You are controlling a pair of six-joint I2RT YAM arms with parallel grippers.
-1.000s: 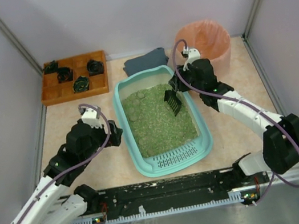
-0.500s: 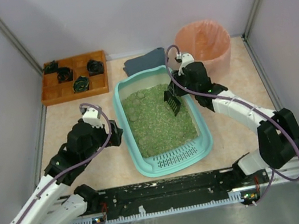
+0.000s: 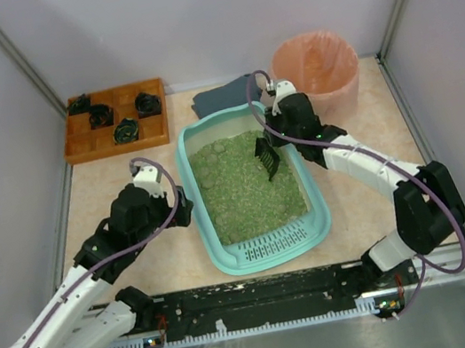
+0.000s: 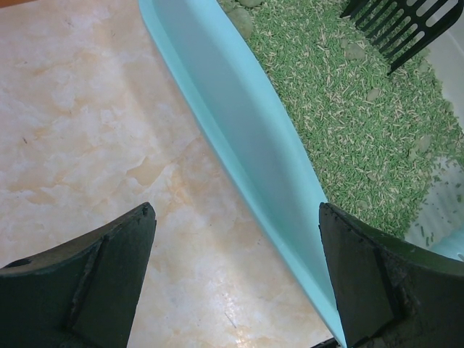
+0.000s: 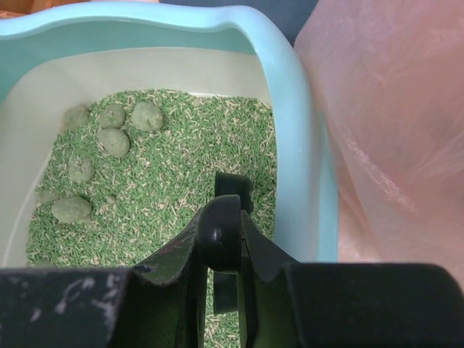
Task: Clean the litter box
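**Top view:** Litter box (image 3: 187, 182) mid-table (image 3: 354, 198), long axis running near edge to far edge, slotted grille (image 3: 272, 244) at near end. Filled w/ green litter (image 3: 236, 191). Right gripper (image 3: 275, 130) over box's far-right corner, pincer clamped together on handle of black scoop (image 3: 266, 157); scoop tines down, at litter by right wall. Left gripper (image 3: 180, 208) just beside box's left wall, over bare table, jaws wide apart, nothing held. Round bin (image 3: 340, 94) w/ pink bag at far-right corner, close to box. Wooden tray (image 3: 84, 148) w/ black pieces at far-left corner. Dark cloth (image 3: 223, 96) at far edge, behind box.

**Left wrist:** Left gripper (image 4: 235, 217) spread wide, empty, straddling box's teal wall (image 4: 239, 116): one finger over table (image 4: 87, 130), other over box side. Litter (image 4: 348, 109) on inner side, scoop tines (image 4: 395, 29) top right.

**Right wrist:** Right gripper (image 5: 221, 232) closed tight on scoop handle (image 5: 232, 192). Below, litter (image 5: 188, 159) w/ several rounded green clumps (image 5: 112, 141) toward box's far-left part. Box rim (image 5: 290, 94) curving at right, pink bag (image 5: 391, 109) just beyond it; contact betw. bag & rim not clear.
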